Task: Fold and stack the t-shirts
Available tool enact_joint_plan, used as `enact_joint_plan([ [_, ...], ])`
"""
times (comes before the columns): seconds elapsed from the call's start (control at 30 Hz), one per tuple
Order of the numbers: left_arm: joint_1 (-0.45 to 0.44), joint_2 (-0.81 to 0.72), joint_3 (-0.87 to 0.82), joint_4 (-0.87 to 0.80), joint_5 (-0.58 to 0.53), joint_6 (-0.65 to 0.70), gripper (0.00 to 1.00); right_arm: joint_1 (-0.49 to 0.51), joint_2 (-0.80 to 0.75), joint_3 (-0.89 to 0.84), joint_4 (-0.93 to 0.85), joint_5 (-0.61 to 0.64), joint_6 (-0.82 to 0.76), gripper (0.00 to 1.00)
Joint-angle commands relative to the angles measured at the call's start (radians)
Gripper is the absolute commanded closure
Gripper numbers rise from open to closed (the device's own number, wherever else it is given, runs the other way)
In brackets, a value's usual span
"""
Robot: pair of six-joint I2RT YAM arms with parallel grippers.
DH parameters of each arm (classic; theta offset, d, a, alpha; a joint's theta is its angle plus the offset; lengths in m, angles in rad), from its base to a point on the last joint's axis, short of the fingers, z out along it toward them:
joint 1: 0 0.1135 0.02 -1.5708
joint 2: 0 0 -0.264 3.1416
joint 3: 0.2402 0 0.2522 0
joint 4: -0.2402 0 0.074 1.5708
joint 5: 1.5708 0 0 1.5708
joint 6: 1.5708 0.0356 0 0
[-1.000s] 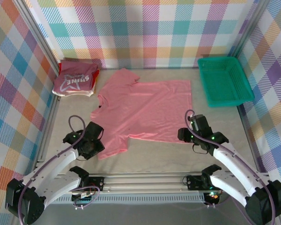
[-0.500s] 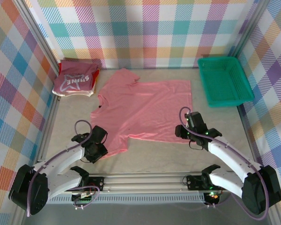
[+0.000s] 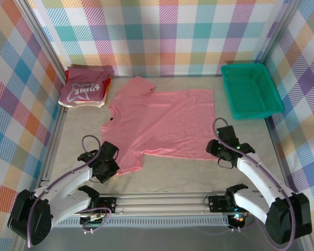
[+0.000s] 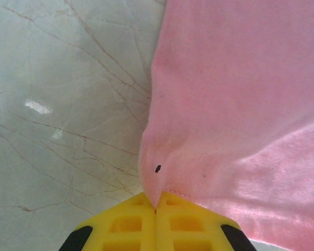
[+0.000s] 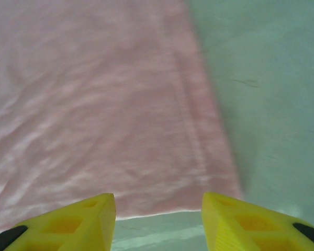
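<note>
In the top external view, a salmon-pink t-shirt [image 3: 162, 123] is seen spread flat on the middle of the grey table [image 3: 172, 178], its neck towards the left and its hem towards the right. A folded pile [image 3: 107, 84] is set in the far left corner, close beside the spread shirt, and is topped by a dark pink t-shirt [image 3: 83, 91] with white lettering; cream and red edges are shown beneath it. A green mesh basket [image 3: 251, 89] is placed in the far right corner. The left gripper [image 3: 112, 166] is lowered onto the near left corner of the salmon-pink cloth, and the right gripper [image 3: 214, 150] is held at the near right corner. In the left wrist view, the yellow fingers [image 4: 125, 225] are pressed together with the corner of the pink cloth pinched between them, the cloth being drawn up into a small ridge just ahead of the tips; a tiny dark speck is seen on the fabric, and bare marbled table is shown to the left. In the right wrist view, the yellow fingers [image 5: 78, 222] are spread wide apart, nothing is gripped, and the stitched edge and corner of the shirt are laid flat on the table just ahead of the gap between them
</note>
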Motion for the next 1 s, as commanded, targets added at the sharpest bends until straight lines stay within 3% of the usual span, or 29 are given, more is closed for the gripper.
enact_joint_plan([
  [0.0,-0.007,-0.021,0.031,-0.011,-0.028,0.007,1.00,-0.119,0.006,0.029,-0.146,-0.138,0.060,0.52],
  [0.3,0.004,-0.033,0.019,0.037,-0.032,0.046,1.00,-0.198,0.116,-0.002,-0.056,-0.262,0.001,0.52],
  [0.57,0.008,-0.040,0.020,0.035,-0.041,0.063,1.00,-0.198,0.176,-0.028,-0.001,-0.244,0.013,0.53],
  [0.73,0.012,-0.030,0.023,0.044,-0.033,0.067,1.00,-0.198,0.178,-0.039,-0.062,-0.139,0.064,0.54],
  [0.97,0.014,-0.004,0.023,0.066,-0.024,0.078,1.00,-0.198,0.214,-0.059,0.043,-0.215,0.062,0.58],
])
